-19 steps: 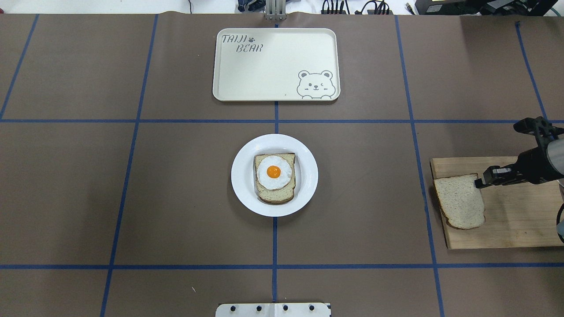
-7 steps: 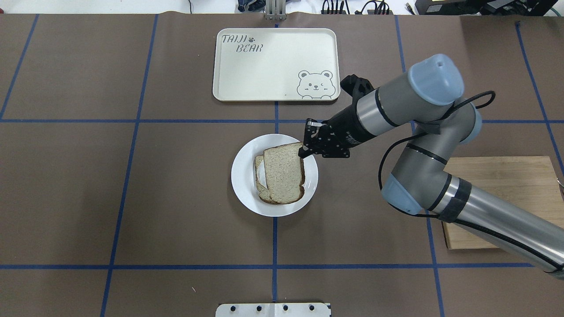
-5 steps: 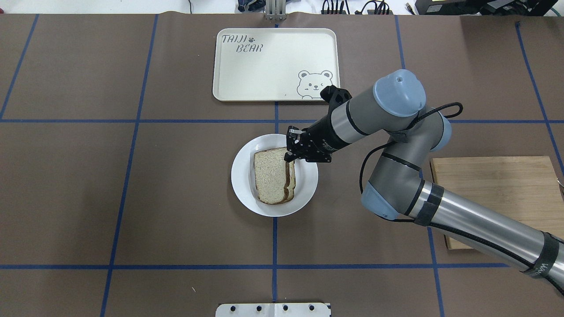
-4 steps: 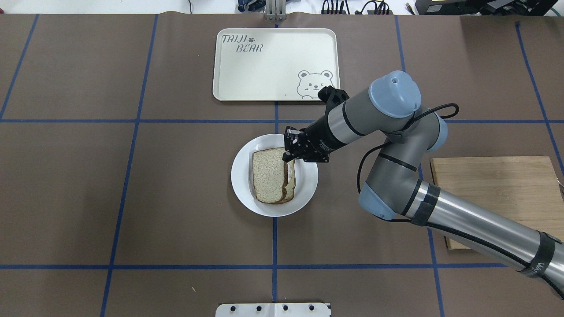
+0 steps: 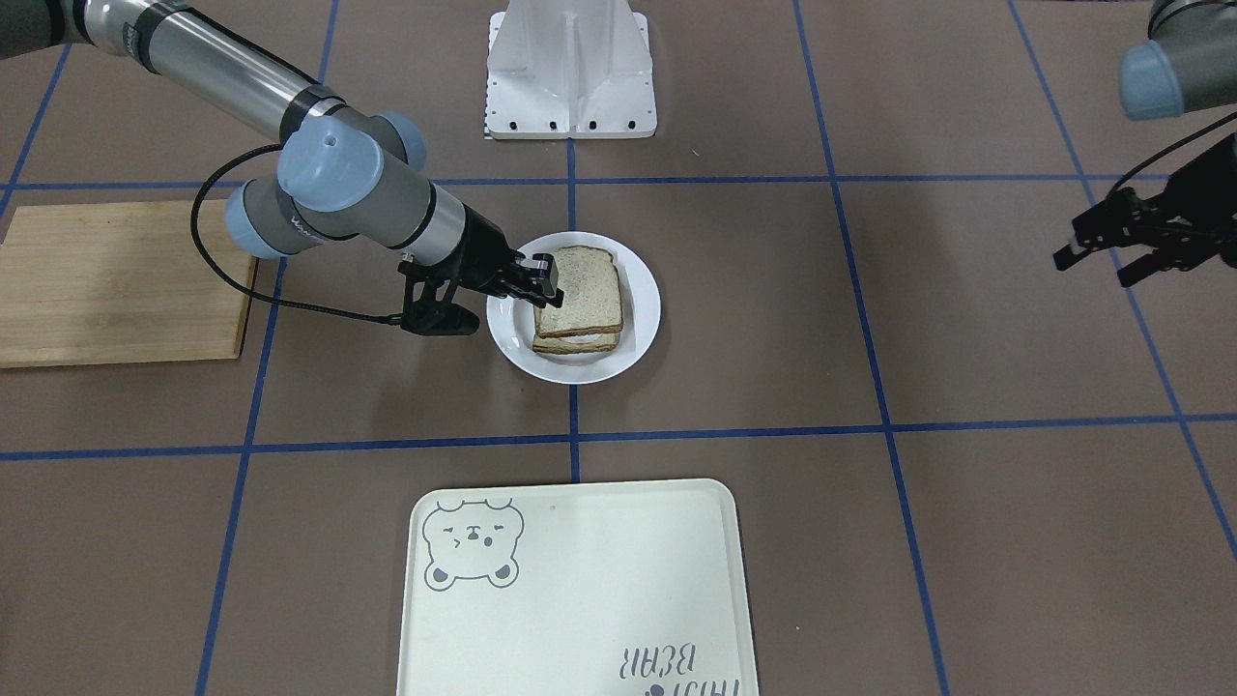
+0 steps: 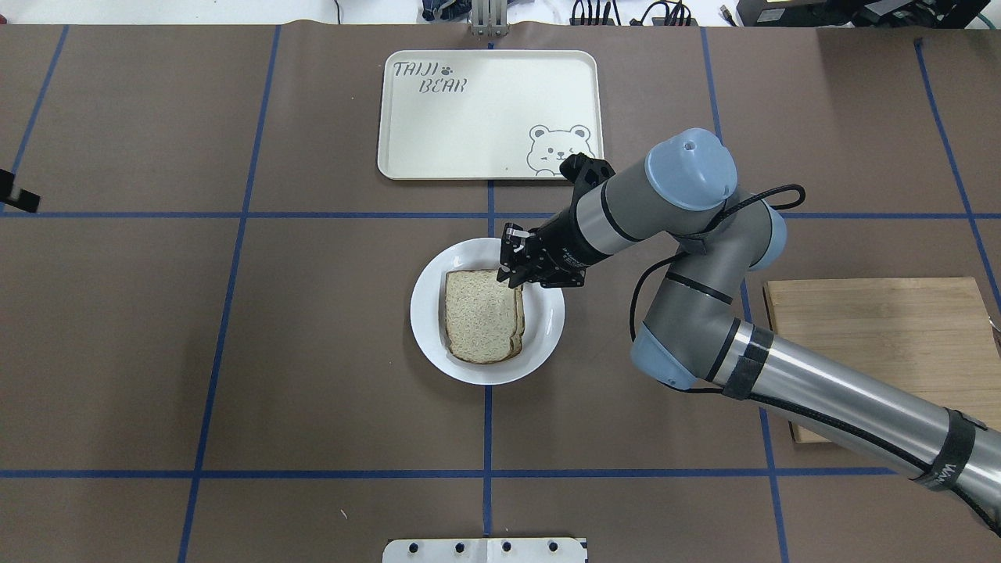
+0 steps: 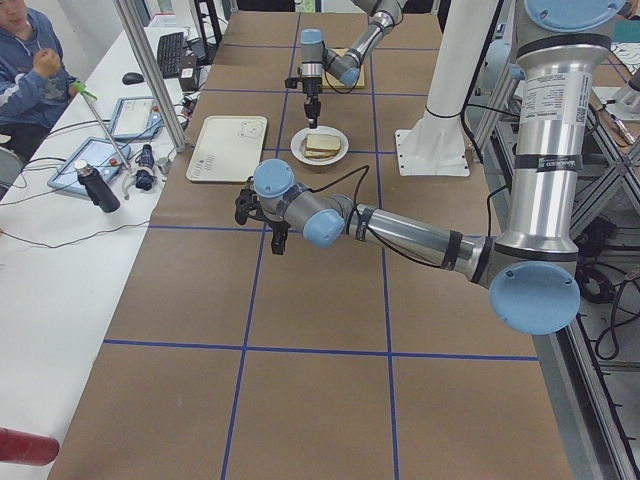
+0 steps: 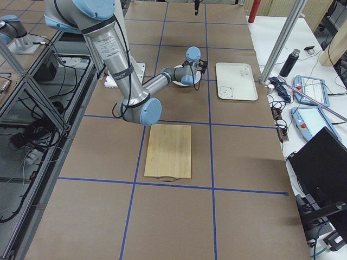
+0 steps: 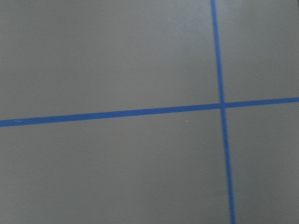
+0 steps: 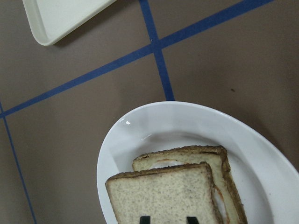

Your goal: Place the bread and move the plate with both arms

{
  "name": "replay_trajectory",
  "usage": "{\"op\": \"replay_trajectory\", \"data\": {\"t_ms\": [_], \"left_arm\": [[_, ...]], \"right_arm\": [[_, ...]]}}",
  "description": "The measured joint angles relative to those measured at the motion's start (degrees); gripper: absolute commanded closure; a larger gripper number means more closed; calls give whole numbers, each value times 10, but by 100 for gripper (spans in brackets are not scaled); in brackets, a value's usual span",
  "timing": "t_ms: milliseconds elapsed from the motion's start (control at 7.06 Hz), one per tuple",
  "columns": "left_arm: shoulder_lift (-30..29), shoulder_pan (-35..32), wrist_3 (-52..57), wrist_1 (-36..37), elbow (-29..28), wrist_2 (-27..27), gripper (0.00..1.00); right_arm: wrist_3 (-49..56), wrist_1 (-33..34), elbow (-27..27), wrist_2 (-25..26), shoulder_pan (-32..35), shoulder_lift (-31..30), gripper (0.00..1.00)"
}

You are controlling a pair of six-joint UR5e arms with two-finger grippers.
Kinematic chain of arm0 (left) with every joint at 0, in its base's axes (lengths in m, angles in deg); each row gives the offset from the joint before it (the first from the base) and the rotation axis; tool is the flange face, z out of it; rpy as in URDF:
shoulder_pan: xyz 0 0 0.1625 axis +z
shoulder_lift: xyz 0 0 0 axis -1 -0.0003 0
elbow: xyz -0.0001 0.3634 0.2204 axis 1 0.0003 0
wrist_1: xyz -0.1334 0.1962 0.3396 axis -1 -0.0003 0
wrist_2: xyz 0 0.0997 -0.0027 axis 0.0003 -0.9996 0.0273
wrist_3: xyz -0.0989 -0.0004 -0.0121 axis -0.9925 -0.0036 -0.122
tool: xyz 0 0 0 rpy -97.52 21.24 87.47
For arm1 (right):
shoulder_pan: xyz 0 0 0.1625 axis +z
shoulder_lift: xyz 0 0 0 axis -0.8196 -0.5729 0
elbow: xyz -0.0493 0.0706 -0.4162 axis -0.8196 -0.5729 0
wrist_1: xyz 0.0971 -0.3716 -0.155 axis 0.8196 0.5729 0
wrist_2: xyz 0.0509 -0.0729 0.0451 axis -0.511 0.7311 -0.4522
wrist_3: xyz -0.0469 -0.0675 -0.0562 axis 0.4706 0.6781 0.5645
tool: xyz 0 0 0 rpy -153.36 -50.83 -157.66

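Observation:
The bread [image 6: 478, 315] lies flat on top of the egg slice on the white plate [image 6: 426, 313] at the table's middle. The egg slice shows only as a strip of bread and egg white under it. My right gripper [image 6: 513, 270] hangs over the bread's far right corner. In the right wrist view its fingertips [image 10: 145, 218] stand a little apart over the bread's face [image 10: 163, 196], so it looks open. The front view shows the bread [image 5: 580, 300], plate [image 5: 643, 309] and right gripper [image 5: 549, 280]. My left gripper [image 5: 1097, 263] is open and empty, far off to the plate's left [image 6: 17, 200].
The cream bear tray [image 6: 489, 113] lies beyond the plate, a bare strip of table between them. A bare wooden cutting board [image 6: 884, 320] lies at the right, partly under my right arm. The white robot base plate [image 6: 485, 550] is at the near edge.
My right gripper carried the bread from the cutting board to the plate and laid it over the egg slice. The bread went from tilted to flat. My left gripper's tip came into view.

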Motion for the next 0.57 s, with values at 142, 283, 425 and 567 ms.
{"op": "replay_trajectory", "data": {"t_ms": [142, 283, 425, 567], "left_arm": [[-19, 48, -111, -79, -17, -3, 2], [-51, 104, -233, -161, -41, -32, 2], [-85, 170, -359, -234, -60, -95, 2], [-112, 228, -464, -288, -72, -157, 3]], "right_arm": [[7, 2, 4, -6, 11, -8, 0], [27, 3, 12, -20, 31, -25, 0], [59, 3, 22, -43, 61, -51, 0], [85, 4, 29, -75, 96, -73, 0]]}}
